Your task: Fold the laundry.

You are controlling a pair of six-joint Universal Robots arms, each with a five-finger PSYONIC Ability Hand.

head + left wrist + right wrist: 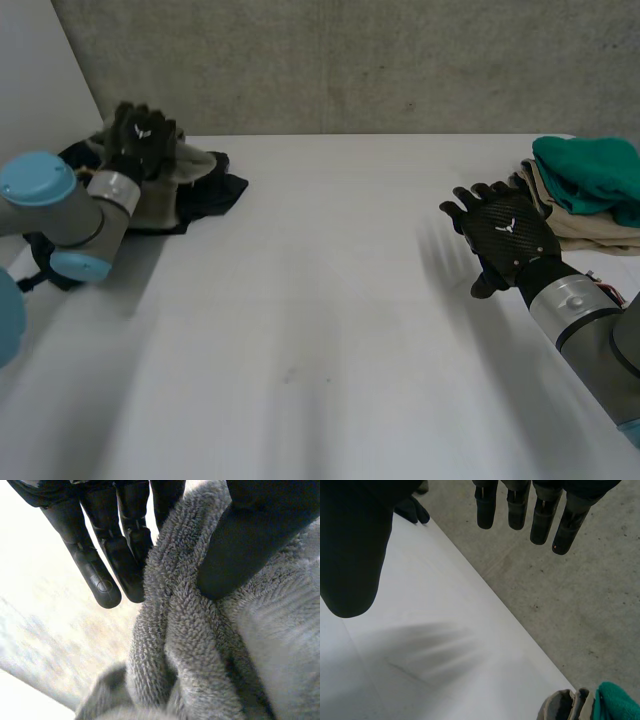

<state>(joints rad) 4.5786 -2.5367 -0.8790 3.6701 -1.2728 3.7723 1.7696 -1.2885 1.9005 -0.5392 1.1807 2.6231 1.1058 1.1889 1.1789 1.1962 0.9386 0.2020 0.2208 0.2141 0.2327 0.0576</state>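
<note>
Left hand: the left hand (pixel 143 138) is being moved above the pile of laundry (pixel 205 185) at the far left of the table (pixel 320 300). A fold of the grey towel (pixel 200 645) is being pinched between its fingers (pixel 102 577) and its thumb (pixel 240 555).
Right hand: the right hand (pixel 505 238) is being held above the table, just beside the folded stack (pixel 590 185). Its fingers (pixel 517 510) are being held straight and apart, with nothing in them.
Step in hand: judging from the pinch, the towel is being taken out of the pile.
Doing it well: the pinch should be firm and the lift slow, because the towel is probably lying tangled with the dark clothes (pixel 215 195), and these could be dragged along. A second corner could then be taken by the free right hand.
Edges: the pile is lying close to the far edge of the table, under the wall (pixel 350 60). The pull is better directed toward the middle, so that nothing is pushed off.
Open room: the wide middle of the table is lying bare between the pile and the folded stack. The towel can be spread there, well apart from the stack.
</note>
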